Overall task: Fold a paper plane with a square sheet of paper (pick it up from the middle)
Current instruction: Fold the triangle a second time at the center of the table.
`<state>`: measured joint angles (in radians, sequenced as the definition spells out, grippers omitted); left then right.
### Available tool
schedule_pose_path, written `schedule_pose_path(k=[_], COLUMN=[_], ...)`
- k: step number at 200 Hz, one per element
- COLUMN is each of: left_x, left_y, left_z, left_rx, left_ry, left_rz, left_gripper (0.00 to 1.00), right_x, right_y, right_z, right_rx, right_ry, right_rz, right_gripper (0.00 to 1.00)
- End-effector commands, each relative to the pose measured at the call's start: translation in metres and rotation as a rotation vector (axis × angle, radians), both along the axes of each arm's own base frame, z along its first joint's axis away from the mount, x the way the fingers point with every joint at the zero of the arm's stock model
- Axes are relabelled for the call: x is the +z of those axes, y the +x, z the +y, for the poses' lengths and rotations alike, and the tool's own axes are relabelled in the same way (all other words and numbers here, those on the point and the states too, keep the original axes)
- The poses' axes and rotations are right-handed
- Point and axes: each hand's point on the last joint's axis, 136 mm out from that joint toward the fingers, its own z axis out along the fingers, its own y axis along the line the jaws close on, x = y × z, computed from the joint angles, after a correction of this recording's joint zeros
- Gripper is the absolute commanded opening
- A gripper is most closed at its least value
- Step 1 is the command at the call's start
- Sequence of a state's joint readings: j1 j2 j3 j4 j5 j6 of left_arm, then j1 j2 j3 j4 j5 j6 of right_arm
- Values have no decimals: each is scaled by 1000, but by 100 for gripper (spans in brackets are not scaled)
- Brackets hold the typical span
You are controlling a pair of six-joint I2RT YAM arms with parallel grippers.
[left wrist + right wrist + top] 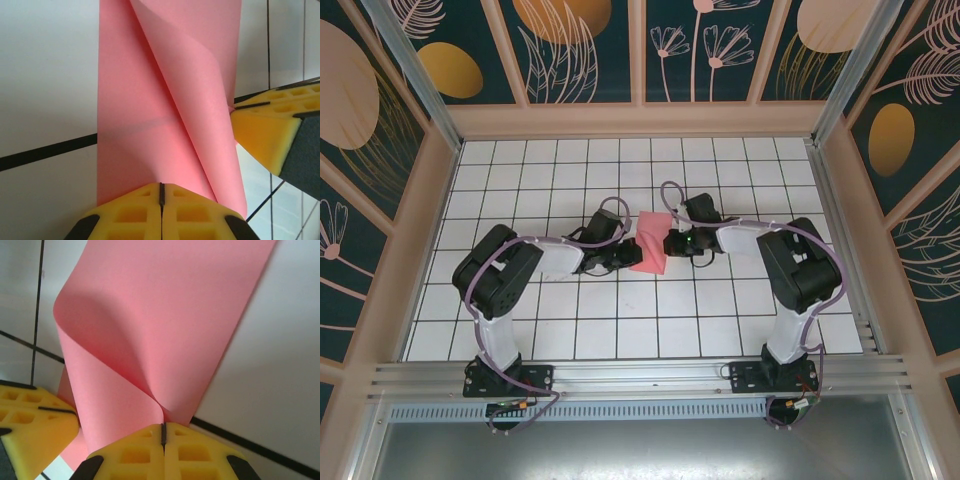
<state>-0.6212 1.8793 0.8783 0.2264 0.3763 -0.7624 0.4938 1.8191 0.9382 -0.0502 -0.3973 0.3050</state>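
Here, left jaws pinched closed on pink paper (650,250), right jaws likewise gripping it

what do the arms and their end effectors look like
The left arm and right arm have black joint housings, white links and looping purple cables. The left end effector and right end effector each carry two yellow fingers moulded with square recesses, backed in black.

My desk (570,320) was a flat white top ruled into squares by thin black lines. Near its middle lay a thin salmon-pink sheet of paper (648,245), partly flat on it, one flap curling upward.
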Motion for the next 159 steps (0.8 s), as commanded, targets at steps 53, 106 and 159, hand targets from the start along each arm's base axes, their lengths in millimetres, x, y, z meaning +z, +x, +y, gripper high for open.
schedule_pose_path(k=[53, 106, 159], left_x=[-24, 14, 52], left_y=[-46, -31, -17], left_z=[61, 40, 38], left_rx=[-22, -16, 57], left_ry=[246, 113, 22], left_rz=[54, -35, -150], left_gripper=[7, 7, 13], right_x=[13, 14, 10], right_y=[-38, -32, -27], right_z=[36, 48, 51], right_rx=[93, 113, 128], right_ry=[29, 44, 32], right_rz=[5, -14, -18], right_gripper=[3, 3, 3])
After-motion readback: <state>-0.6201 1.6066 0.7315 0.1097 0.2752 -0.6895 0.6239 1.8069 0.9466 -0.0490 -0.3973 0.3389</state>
